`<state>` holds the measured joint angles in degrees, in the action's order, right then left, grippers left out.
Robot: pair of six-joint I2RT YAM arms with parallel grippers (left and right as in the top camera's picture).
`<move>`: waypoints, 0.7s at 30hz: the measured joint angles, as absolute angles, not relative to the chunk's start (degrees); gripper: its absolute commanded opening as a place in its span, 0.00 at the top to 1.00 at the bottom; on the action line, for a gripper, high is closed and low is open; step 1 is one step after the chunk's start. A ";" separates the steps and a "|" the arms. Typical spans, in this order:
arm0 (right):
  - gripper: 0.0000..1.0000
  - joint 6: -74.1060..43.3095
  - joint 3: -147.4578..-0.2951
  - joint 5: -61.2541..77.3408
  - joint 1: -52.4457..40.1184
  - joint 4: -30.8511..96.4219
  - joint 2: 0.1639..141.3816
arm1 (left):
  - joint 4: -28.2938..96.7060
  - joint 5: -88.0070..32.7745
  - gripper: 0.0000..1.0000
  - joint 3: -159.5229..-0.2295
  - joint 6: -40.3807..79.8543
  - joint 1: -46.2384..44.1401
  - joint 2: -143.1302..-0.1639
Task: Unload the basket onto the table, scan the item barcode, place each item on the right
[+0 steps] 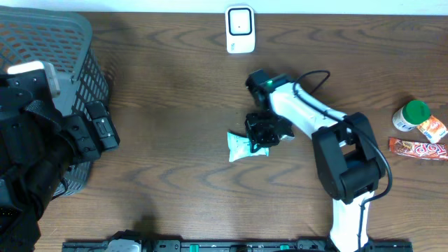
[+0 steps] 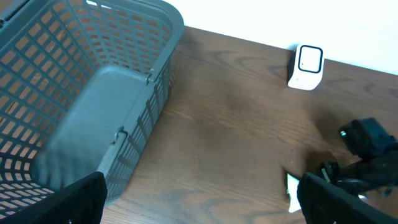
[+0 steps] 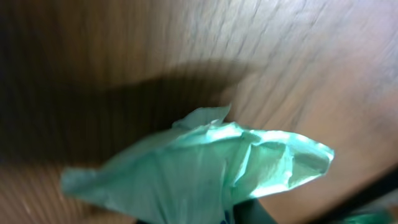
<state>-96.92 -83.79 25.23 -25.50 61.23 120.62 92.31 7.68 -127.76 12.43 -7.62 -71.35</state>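
The item, a pale green crinkled packet (image 1: pixel 240 146), lies mid-table. My right gripper (image 1: pixel 264 131) is down on its right end and shut on it. The right wrist view is filled by the packet (image 3: pixel 199 168), bunched up above a dark fingertip (image 3: pixel 247 213). No barcode shows on it. A white scanner (image 1: pixel 239 29) stands upright at the far edge, well beyond the packet, and the left wrist view shows the scanner (image 2: pixel 306 65) too. My left gripper (image 2: pixel 202 208) hangs open and holds nothing beside the basket, far from the packet.
A grey mesh basket (image 1: pixel 70 31) fills the far left corner. At the right edge lie a green-capped bottle (image 1: pixel 411 115), a small orange packet (image 1: pixel 433 129) and a red candy bar (image 1: pixel 418 149). The left arm (image 1: pixel 42 147) looms over the basket's near side.
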 measured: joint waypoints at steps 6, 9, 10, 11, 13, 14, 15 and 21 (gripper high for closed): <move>0.98 -71.44 -83.79 50.98 -20.49 66.52 121.12 | 92.31 7.68 0.02 -127.76 12.43 -7.62 -71.35; 0.99 -63.99 -83.77 60.82 -19.22 69.43 121.14 | 92.31 7.70 0.02 -127.76 12.43 -7.62 -71.35; 0.99 -62.17 -83.77 63.42 -19.11 69.43 121.14 | 92.31 7.70 0.02 -127.76 12.43 -7.62 -71.35; 0.99 -60.34 -83.77 65.67 -18.76 69.47 121.14 | 92.31 7.68 0.02 -127.76 12.43 -7.62 -71.35; 0.99 -56.53 -83.74 69.73 -18.13 68.69 121.14 | 92.31 7.68 0.02 -127.76 12.43 -7.62 -71.35; 0.99 -54.33 -83.72 71.94 -17.69 67.40 121.14 | 92.31 7.68 0.02 -127.76 12.45 -7.62 -71.35; 0.99 -51.22 -83.70 74.48 -17.15 65.21 121.19 | 92.31 7.68 0.02 -127.76 12.43 -7.62 -71.35; 0.99 -38.68 -83.68 83.72 -13.72 58.26 121.25 | 92.31 7.68 0.02 -127.76 12.43 -7.62 -71.35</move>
<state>-38.68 -83.68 83.72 -13.72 58.26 121.25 92.31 7.68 -127.76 12.43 -7.62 -71.35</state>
